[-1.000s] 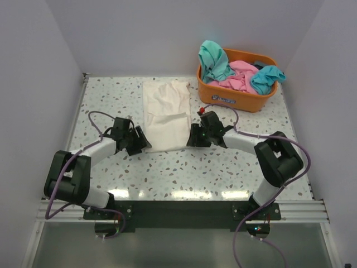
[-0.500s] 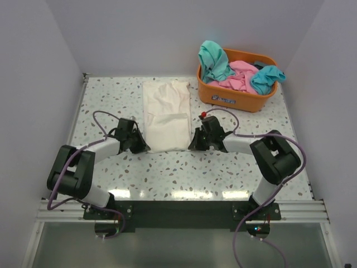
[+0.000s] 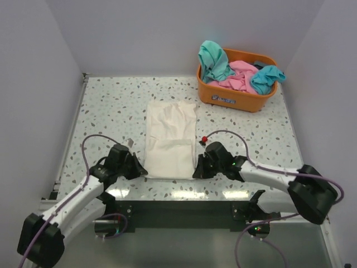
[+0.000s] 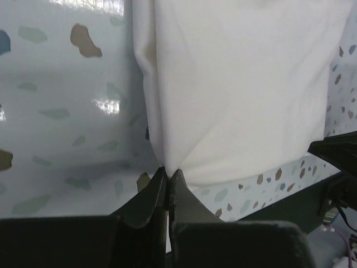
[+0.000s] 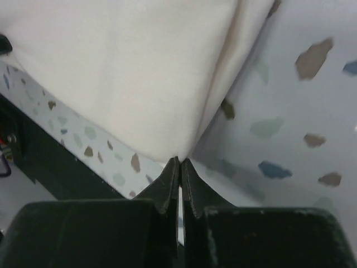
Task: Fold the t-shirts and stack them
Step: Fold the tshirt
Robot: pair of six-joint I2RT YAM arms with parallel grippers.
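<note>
A cream-white t-shirt lies as a long folded strip on the speckled table, its near end at the front edge. My left gripper is shut on the shirt's near left corner. The near right corner is pinched in my right gripper, also shut. Both jaws stand pressed together with cloth between the tips. Teal t-shirts and a pink t-shirt lie heaped in the basket at the back right. No red print shows on the cream shirt.
The orange plastic basket stands at the back right corner. White walls close the table on three sides. The dark front rail runs just below the shirt's near edge. Purple cables loop beside both arms.
Both grippers have shut on the shirt's near corners and moved toward the front edge, dragging the cream shirt nearer. Both arms have folded back toward their bases.
</note>
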